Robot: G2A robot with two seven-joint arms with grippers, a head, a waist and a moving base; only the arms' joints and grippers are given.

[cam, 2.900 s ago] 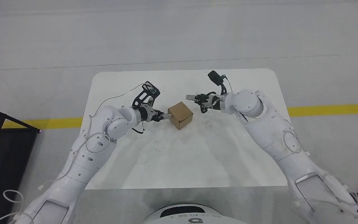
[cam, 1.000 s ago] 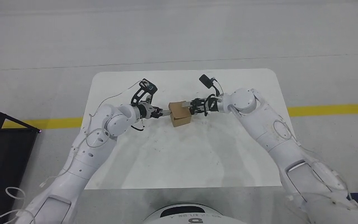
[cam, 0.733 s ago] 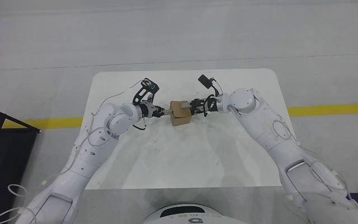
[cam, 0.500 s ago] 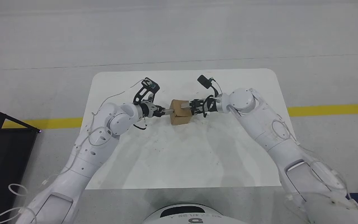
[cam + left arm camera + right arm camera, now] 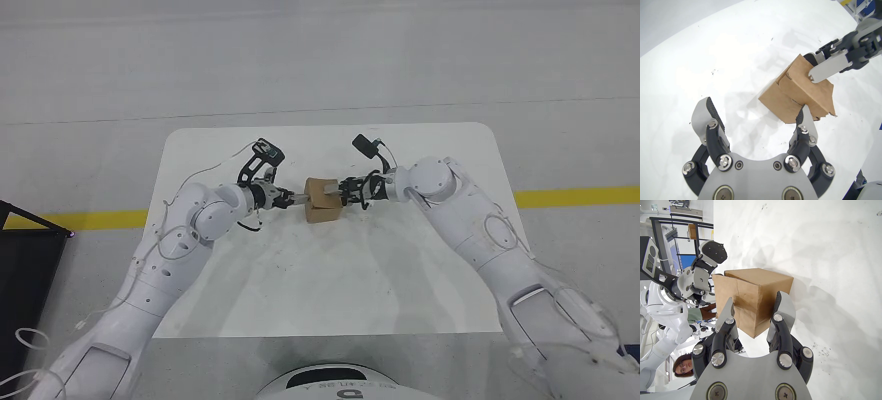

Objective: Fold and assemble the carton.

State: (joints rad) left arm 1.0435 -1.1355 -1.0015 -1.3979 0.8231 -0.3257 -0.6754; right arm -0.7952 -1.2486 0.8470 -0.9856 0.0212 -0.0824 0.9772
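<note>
Both arms had closed in on the carton over the previous three seconds. It had turned from a diamond stance to lie nearly square between them, and had shifted slightly toward the table's far edge. The last half second brought almost no further motion.

The carton sat on the table, toward its far side, boxed up on most faces. The left gripper met it from one side and the right gripper from the other.

In the left wrist view the left gripper stood wide open, one fingertip touching the carton at the lower corner of its near end. There a ragged-edged flap jutted out, not yet seated.

The right gripper was spread more narrowly, astride an edge of the carton. One finger lay over one face and the other alongside the next, which looked more like bracing than pinching.

The step in hand appeared to be closing that last end. The carton seemed largely assembled, with only the loose flap left.

The next move would call for the right gripper to hold the carton steady. The left fingertip would then have to press the flap in flat without skidding the light carton across the smooth table.
</note>
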